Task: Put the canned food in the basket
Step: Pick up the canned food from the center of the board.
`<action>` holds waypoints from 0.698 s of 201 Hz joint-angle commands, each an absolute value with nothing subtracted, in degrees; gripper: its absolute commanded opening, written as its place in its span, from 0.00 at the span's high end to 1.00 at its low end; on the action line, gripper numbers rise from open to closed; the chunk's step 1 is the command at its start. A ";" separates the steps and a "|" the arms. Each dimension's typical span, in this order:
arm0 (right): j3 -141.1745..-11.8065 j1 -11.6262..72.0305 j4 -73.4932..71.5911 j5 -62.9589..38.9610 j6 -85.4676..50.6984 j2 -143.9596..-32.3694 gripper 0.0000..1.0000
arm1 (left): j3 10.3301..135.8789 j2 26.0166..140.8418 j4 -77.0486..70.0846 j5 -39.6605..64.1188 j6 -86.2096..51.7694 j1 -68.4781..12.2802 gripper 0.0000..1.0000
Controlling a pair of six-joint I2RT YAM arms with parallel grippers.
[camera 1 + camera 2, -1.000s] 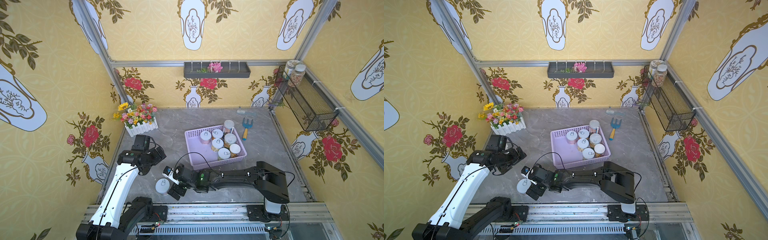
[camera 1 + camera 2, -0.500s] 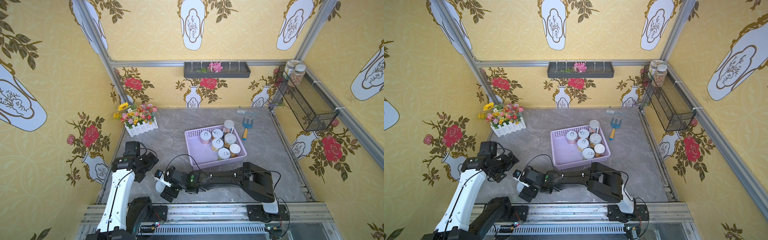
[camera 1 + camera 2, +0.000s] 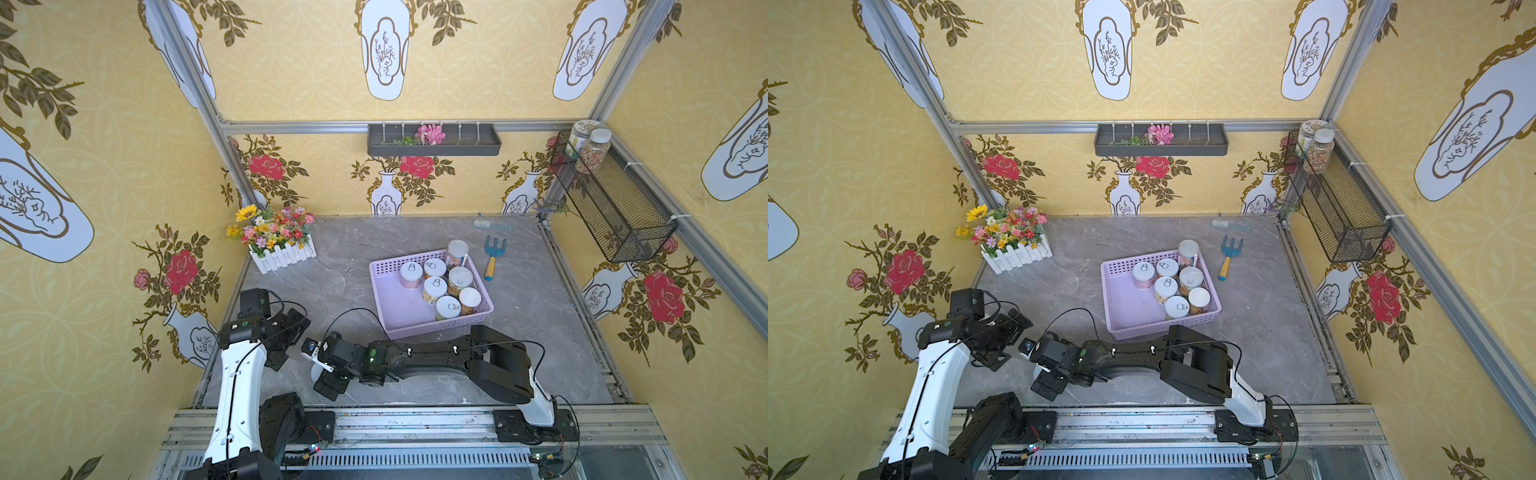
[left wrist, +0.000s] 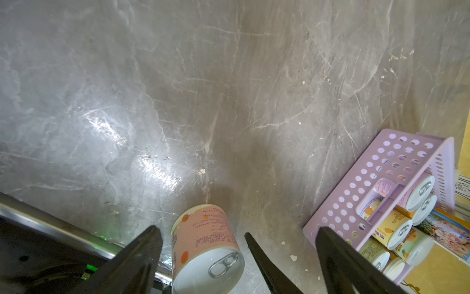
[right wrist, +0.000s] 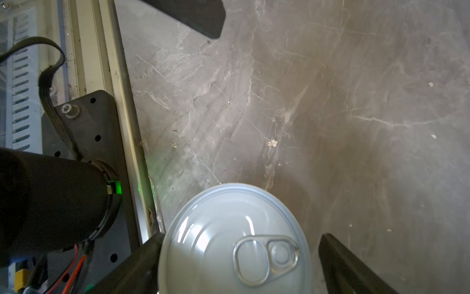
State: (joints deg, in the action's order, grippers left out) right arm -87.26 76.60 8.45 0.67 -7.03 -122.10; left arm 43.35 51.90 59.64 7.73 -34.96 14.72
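**A:** Right gripper (image 5: 243, 235), where was it?

**B:** You had it low over the table (image 5: 330, 101), jaws apart and straddling the can (image 5: 229, 244). One finger (image 5: 142, 262) sat right against the can's side; I couldn't tell whether it touched. The opposite finger stood clear, with a gap showing. Not clamped.

**A:** The can itself?

**B:** Upright on the table, pull-tab lid up, pink label, between your right jaws. In both top views the gripper hid nearly all of it.

**A:** Left gripper (image 4: 237, 229)?

**B:** Jaws spread wide, nothing in them. You had it just beside the right gripper. In the left wrist view the can showed out past those jaws, not inside them.

**A:** Basket (image 3: 388, 309)?

**B:** Well apart from both pairs of jaws. The other cans (image 3: 435, 288), seven of them, stood upright inside, crowded toward the end farther from your jaws.
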 commanded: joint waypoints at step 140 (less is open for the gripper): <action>-88.66 76.74 8.14 -0.94 -7.64 -123.72 0.34 | 42.63 53.45 59.46 11.92 -30.58 20.49 0.00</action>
State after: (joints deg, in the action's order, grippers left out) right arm -89.47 76.60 8.97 -0.12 -7.01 -124.68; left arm 42.94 53.23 59.00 11.38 -31.75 20.40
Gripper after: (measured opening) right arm 0.783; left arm 0.999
